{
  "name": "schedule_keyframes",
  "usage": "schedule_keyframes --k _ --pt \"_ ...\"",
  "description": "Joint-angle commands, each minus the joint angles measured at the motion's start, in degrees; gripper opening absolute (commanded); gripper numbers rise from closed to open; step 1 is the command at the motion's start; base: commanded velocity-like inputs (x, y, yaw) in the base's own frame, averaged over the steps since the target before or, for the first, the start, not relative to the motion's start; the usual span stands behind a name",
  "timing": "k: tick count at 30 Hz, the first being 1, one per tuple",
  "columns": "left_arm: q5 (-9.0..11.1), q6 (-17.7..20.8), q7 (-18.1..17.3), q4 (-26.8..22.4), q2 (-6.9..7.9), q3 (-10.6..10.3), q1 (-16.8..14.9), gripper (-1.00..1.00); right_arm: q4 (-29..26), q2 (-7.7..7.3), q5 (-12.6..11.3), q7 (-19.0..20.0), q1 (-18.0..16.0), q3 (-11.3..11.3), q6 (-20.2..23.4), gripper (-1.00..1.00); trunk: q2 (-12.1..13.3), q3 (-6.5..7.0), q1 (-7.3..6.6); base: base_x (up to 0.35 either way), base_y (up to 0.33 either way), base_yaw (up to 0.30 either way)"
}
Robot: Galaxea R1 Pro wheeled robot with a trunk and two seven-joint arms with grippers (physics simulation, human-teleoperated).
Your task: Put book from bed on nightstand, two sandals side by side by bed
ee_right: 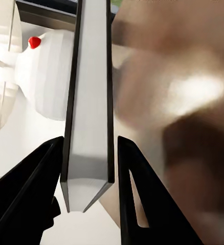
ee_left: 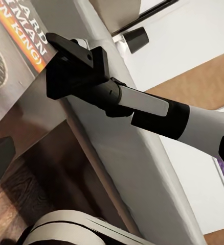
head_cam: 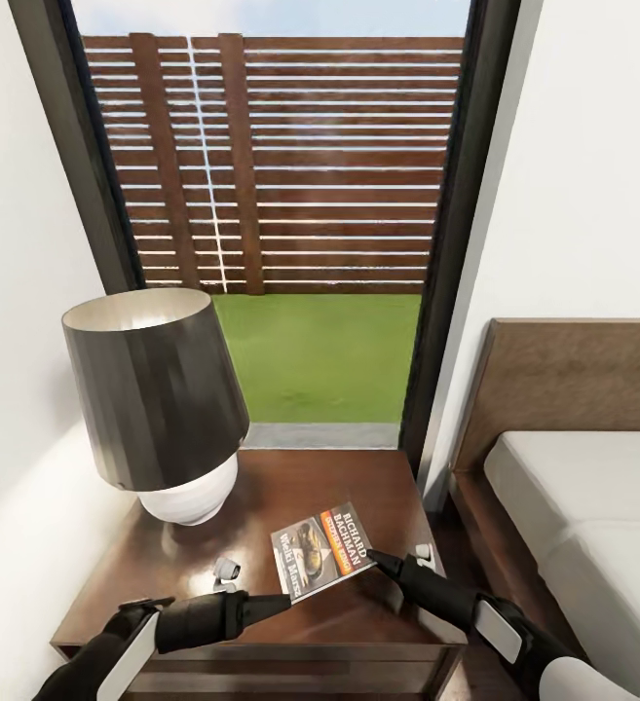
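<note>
Nearest to us, our left gripper (head_cam: 281, 603) reaches over the front of the nightstand (head_cam: 261, 623), its tip just beside the near corner of the book (head_cam: 321, 550); we cannot tell how its fingers stand. Our right gripper (head_cam: 378, 560) comes in from the bed's side, and its wrist view shows its two dark fingers (ee_right: 32, 181) spread on either side of the book's edge (ee_right: 89, 112), a little apart from it. The book is up above the nightstand's top, cover up, towards the front and the bed side. Farther back on the nightstand stands a lamp (head_cam: 159, 404) with a dark shade and white base. The bed (head_cam: 592, 506) sits just beside the nightstand. Beyond the nightstand, the window (head_cam: 281, 195) shows a slatted fence and grass.
</note>
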Motion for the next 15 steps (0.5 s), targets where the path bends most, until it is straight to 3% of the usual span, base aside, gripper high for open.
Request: schedule_keyframes --k 1,7,15 --pt "0.52 0.59 0.03 0.01 0.06 -0.23 -0.04 1.0 -0.01 -0.04 -0.63 0.04 -0.04 0.31 0.49 -1.0 -0.04 -0.27 0.01 0.0 0.0 0.0" --pt "0.52 0.59 0.03 -0.04 0.07 -0.23 -0.05 1.0 -0.03 -0.04 -0.63 0.04 -0.04 0.34 0.49 -1.0 -0.12 -1.6 0.17 0.0 0.0 0.0" --pt "0.6 0.51 0.03 0.03 0.14 -0.32 -0.03 1.0 -0.01 -0.04 -0.63 0.04 -0.04 0.32 0.49 -1.0 -0.12 -1.6 0.17 0.004 0.0 0.0"
